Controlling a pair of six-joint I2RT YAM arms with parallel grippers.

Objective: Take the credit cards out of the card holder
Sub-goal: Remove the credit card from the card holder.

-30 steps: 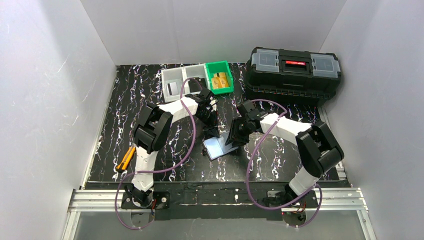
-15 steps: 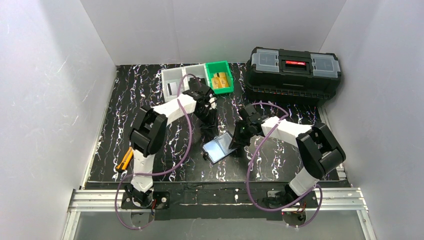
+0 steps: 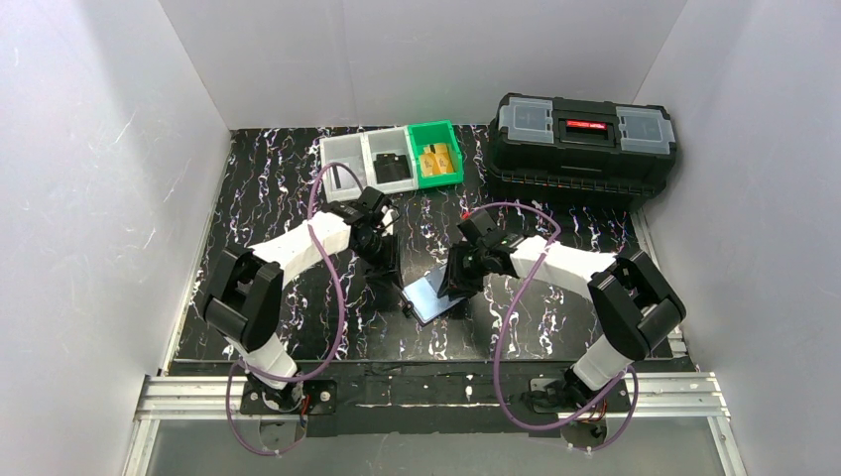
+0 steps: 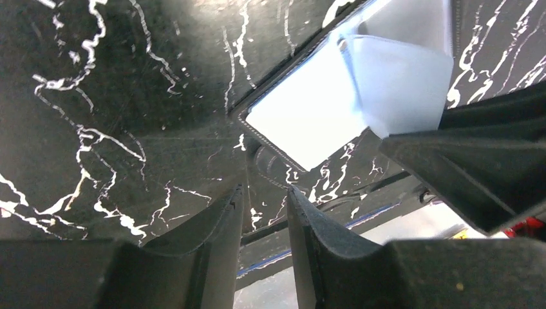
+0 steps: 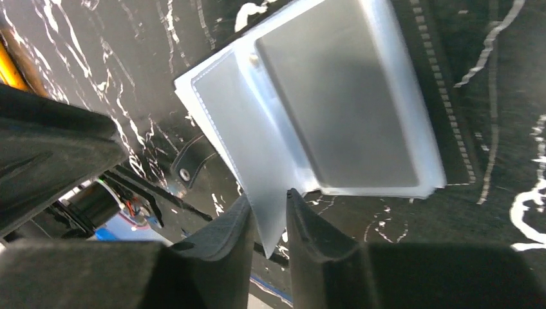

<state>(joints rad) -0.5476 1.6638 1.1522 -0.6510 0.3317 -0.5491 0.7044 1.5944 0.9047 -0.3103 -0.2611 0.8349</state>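
Open card holder (image 3: 430, 296) flat on the table (image 3: 248, 198), between the 2 grippers.
The right gripper (image 5: 269, 207) has its fingers parted around the corner of 1 clear pocket leaf. The left gripper (image 4: 264, 193) has its fingers slightly apart, holding nothing, with the holder just beyond their tips. The red label on the toolbox (image 3: 580, 149) is too small to read.

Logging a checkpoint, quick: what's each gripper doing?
Left gripper: slightly open, holding nothing.
Right gripper: slightly open around a clear pocket of the card holder.
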